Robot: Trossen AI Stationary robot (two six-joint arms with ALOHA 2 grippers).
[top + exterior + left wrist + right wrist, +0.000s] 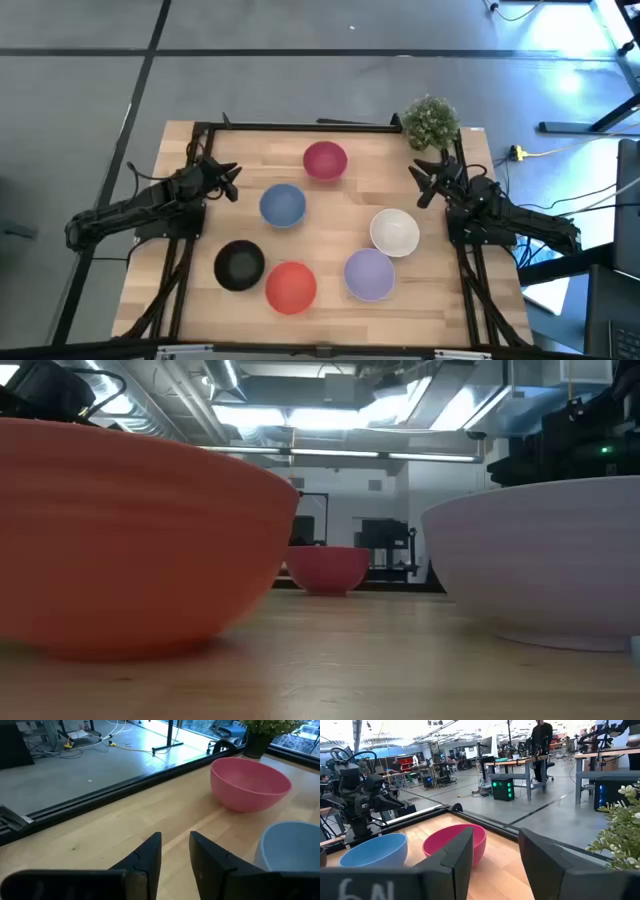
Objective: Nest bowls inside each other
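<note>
Presently we list one bench (pixel 330 215) bearing six separate bowls, none nested: crimson-pink bowl (pixel 325 160) at 12 o'clock, blue bowl (pixel 283 204) at 10, white bowl (pixel 394 231) at 3, lavender bowl (pixel 369 274) at 5, red-orange bowl (pixel 291 286) at 6, black bowl (pixel 239 265) at 8. Left tool (pixel 228 180) at 9, narrowly parted, empty. Right tool (pixel 428 181) at 2, parted wider, empty.

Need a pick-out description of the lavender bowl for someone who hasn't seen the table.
Start at the wooden table seen from above and go to its near edge on the right arm's side. The lavender bowl sits there, between the red-orange bowl and the white bowl, touching or nearly touching the white one. It is the only pale purple bowl.
</note>
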